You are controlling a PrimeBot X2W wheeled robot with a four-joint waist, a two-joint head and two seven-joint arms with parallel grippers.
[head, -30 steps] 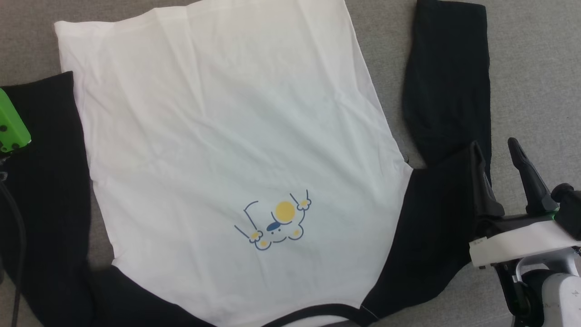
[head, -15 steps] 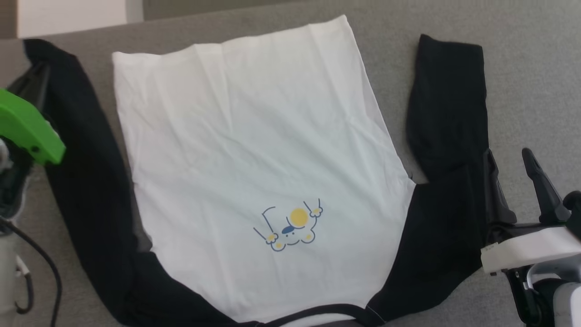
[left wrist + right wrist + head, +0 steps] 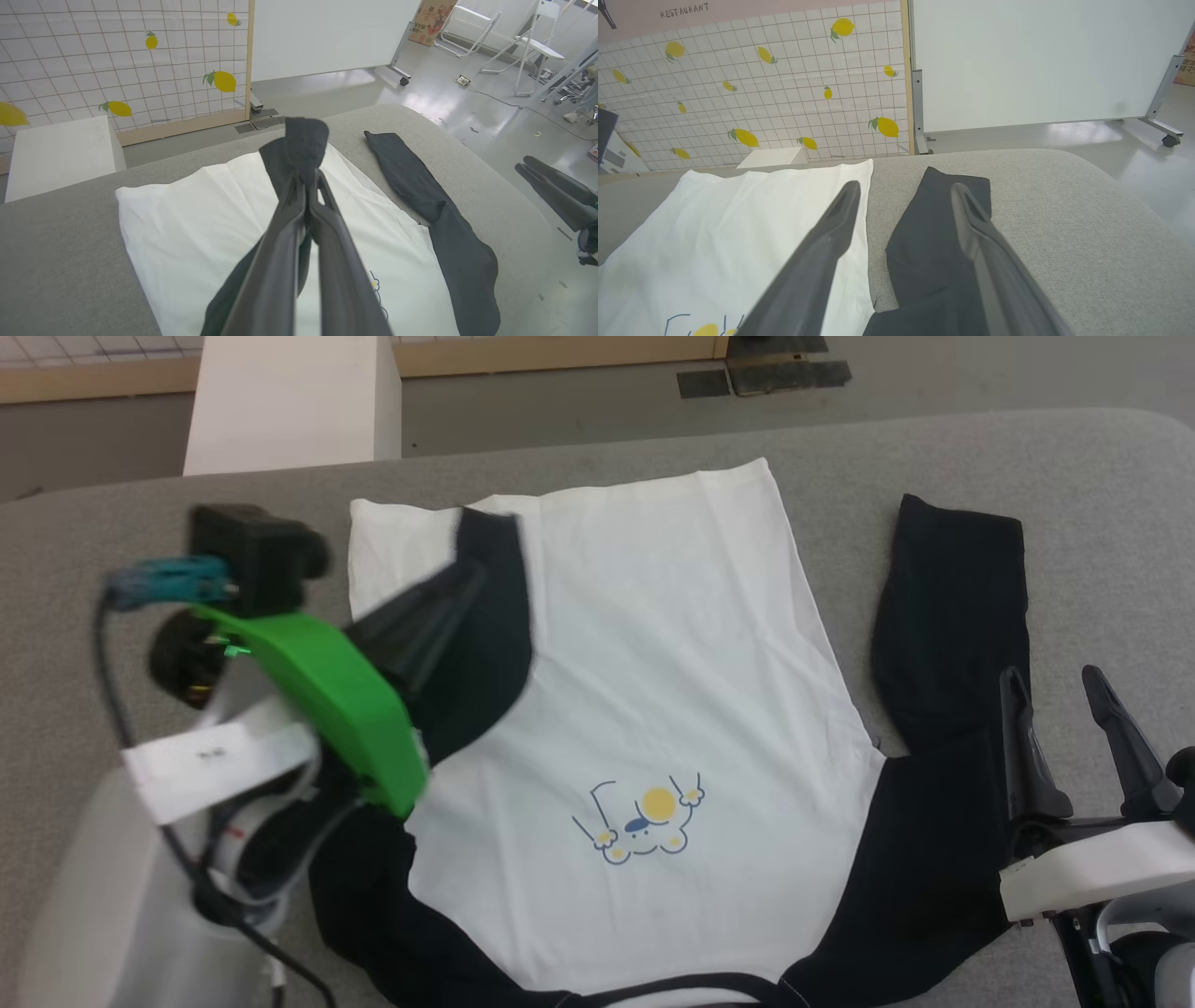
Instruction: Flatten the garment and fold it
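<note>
Lifted since a second ago: left sleeve (image 3: 490, 616), off the grey surface (image 3: 1102, 485), now hanging over the white body. Left gripper (image 3: 467, 579) clamped tight on left sleeve near the cuff, fingers pressed together. Garment (image 3: 672, 644) spread print-up on the grey surface, neckband at near edge. Right sleeve (image 3: 952, 616) flat beside the body, bent back. Right gripper (image 3: 1050, 681) spread wide, empty, by right sleeve's outer edge.
</note>
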